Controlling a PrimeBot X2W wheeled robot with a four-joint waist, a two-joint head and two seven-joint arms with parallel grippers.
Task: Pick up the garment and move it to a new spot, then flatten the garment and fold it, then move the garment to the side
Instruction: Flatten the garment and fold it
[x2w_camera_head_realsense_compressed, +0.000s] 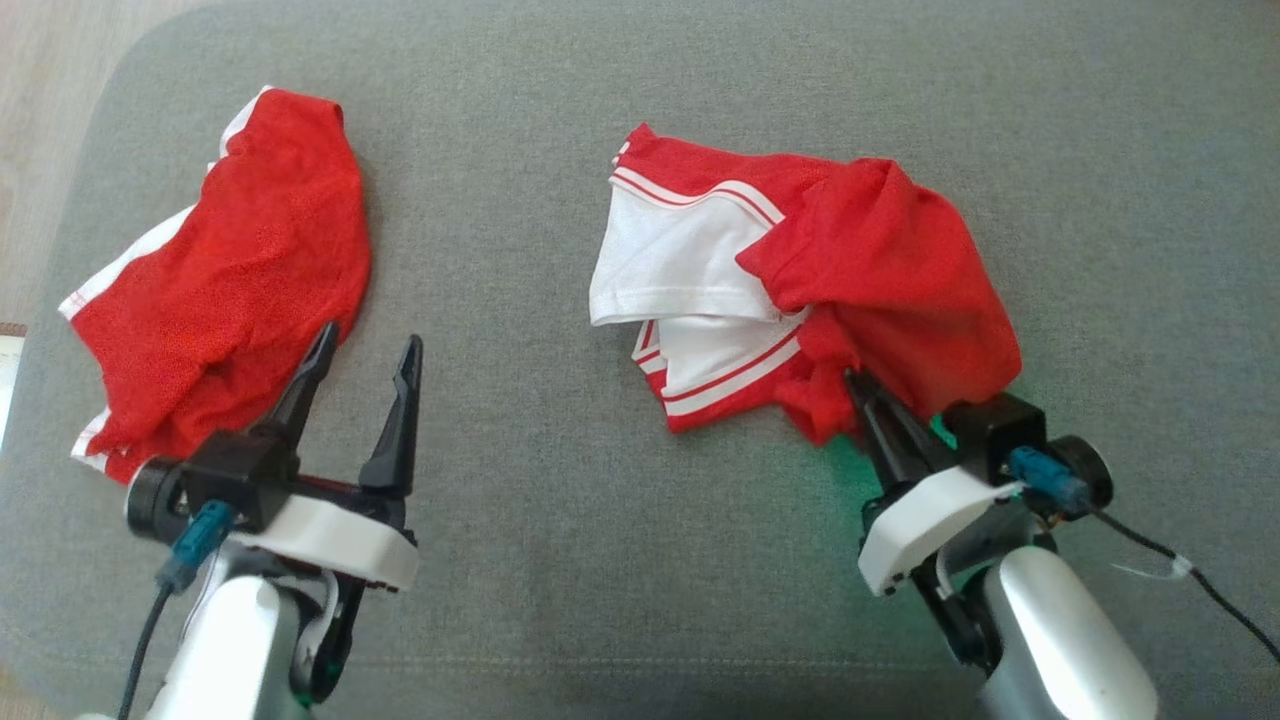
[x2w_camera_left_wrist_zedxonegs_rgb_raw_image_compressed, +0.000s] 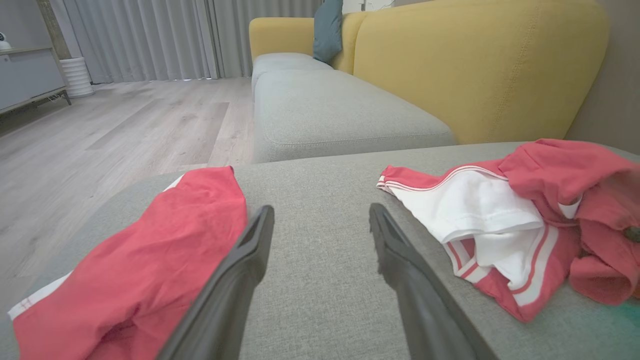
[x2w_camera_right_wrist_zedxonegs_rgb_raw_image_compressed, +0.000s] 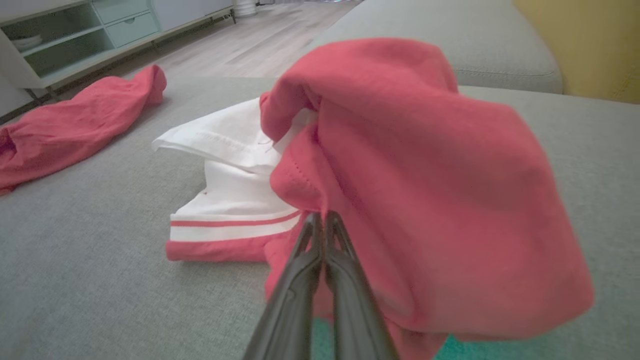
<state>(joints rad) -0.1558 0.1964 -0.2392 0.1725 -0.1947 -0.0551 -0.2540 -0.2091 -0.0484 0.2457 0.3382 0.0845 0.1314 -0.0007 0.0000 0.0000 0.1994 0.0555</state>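
Left arm: the forearm rises from the lower left and my left gripper (x2w_camera_head_realsense_compressed: 371, 335) sits low over the grey cushion (x2w_camera_head_realsense_compressed: 600, 560). Its fingers are spread wide with nothing between them, and the outer finger lies just beside the near edge of a second red garment (x2w_camera_head_realsense_compressed: 230, 280).

Right arm: the forearm comes in from the lower right and leans up and to the left. My right gripper (x2w_camera_head_realsense_compressed: 853, 380) has its fingers pressed together on a fold of red cloth at the near edge of the garment (x2w_camera_head_realsense_compressed: 900, 280).

Garment: it lies on the right half of the cushion, well apart from the second red garment. It is a crumpled heap. Red fabric bulges over its right part and rises from the pinched fold. A white panel with red stripes is turned out on its left.

Beyond the cushion: a yellow sofa (x2w_camera_left_wrist_zedxonegs_rgb_raw_image_compressed: 475, 65) with a teal pillow (x2w_camera_left_wrist_zedxonegs_rgb_raw_image_compressed: 327, 30), and a wooden floor (x2w_camera_left_wrist_zedxonegs_rgb_raw_image_compressed: 125, 120).
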